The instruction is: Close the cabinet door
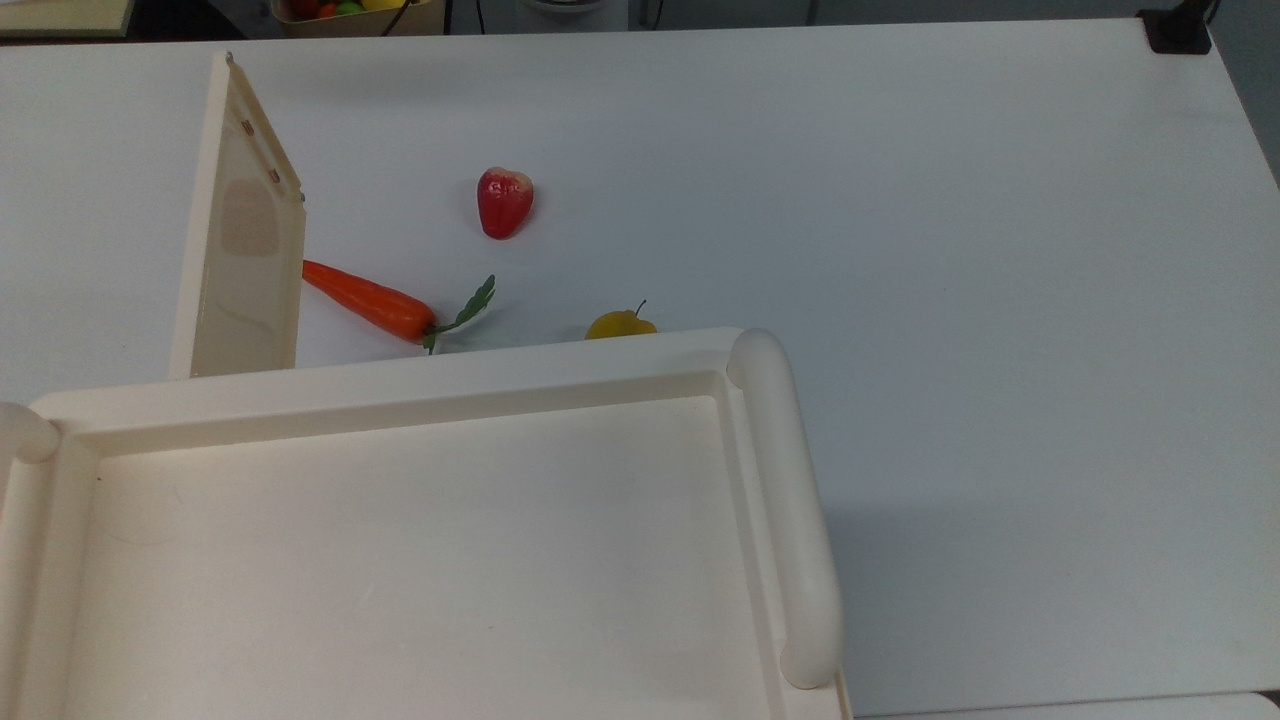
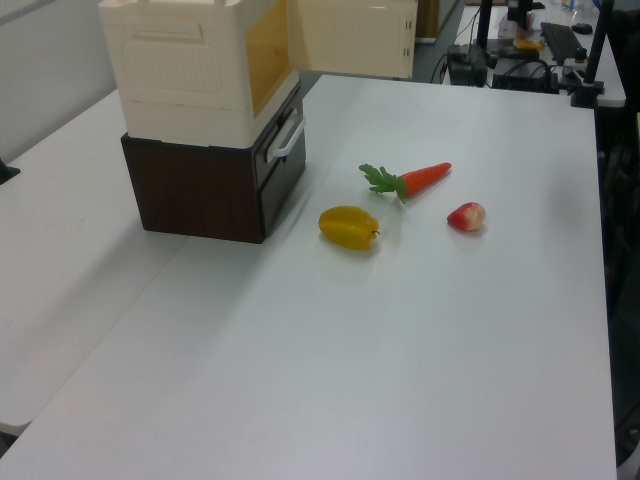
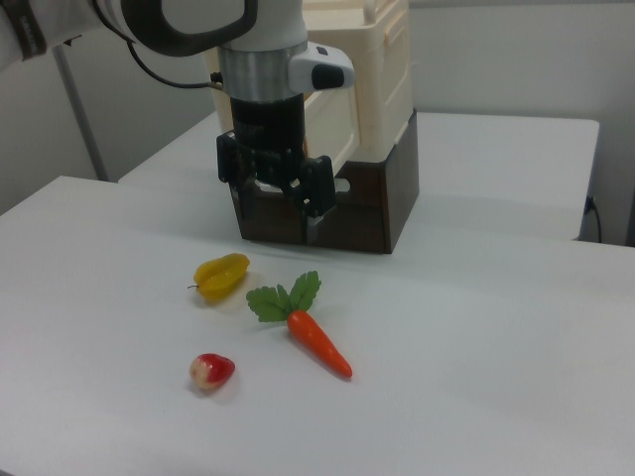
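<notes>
The cabinet (image 1: 400,560) is filling the foreground of the top view, its recessed tray-like top facing upward and a thick rounded rail (image 1: 790,500) running along the top view's right side of it. In the left view the cabinet is sitting on a dark brown base (image 2: 200,190), which is carrying a white handle (image 2: 287,140) on its front.

The cabinet door (image 1: 245,260) is standing open, swung out from the cabinet's front corner at the top view's left. It is showing small brownish hinge marks along one edge and a faint darker square patch on its face.

On the white table (image 1: 900,200), all before the cabinet's front, three toy foods are lying. A carrot (image 1: 370,300) is resting just beside the door's free edge, with its green leaves pointing away from the door. A yellow fruit (image 1: 620,325) is lying close to the cabinet's front edge. A red fruit (image 1: 504,202) is sitting farther out from the cabinet than the other two.

In the right view the gripper (image 3: 283,203) is hanging well out from the cabinet's front, pointing down high above the level of the dark base and above the table. It is fully open, and it is gripping nothing that can be seen.
</notes>
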`<action>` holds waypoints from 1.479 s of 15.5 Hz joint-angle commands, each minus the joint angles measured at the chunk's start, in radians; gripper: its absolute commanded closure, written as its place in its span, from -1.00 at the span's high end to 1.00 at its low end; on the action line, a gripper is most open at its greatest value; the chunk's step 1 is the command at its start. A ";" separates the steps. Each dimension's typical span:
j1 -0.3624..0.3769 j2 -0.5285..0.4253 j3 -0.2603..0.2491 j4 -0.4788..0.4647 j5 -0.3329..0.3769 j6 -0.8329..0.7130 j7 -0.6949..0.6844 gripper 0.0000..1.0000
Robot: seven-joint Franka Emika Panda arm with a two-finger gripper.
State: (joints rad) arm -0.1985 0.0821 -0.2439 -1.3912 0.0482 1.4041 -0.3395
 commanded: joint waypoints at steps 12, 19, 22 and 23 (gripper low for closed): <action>0.018 -0.027 0.002 -0.026 -0.018 -0.043 0.004 1.00; 0.018 -0.028 0.002 -0.026 -0.016 -0.045 0.004 1.00; 0.018 -0.027 0.002 -0.026 -0.016 -0.069 0.004 1.00; 0.018 -0.027 0.002 -0.026 -0.016 -0.073 0.004 1.00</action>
State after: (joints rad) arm -0.1944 0.0821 -0.2431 -1.3934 0.0482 1.3583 -0.3394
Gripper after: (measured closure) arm 0.000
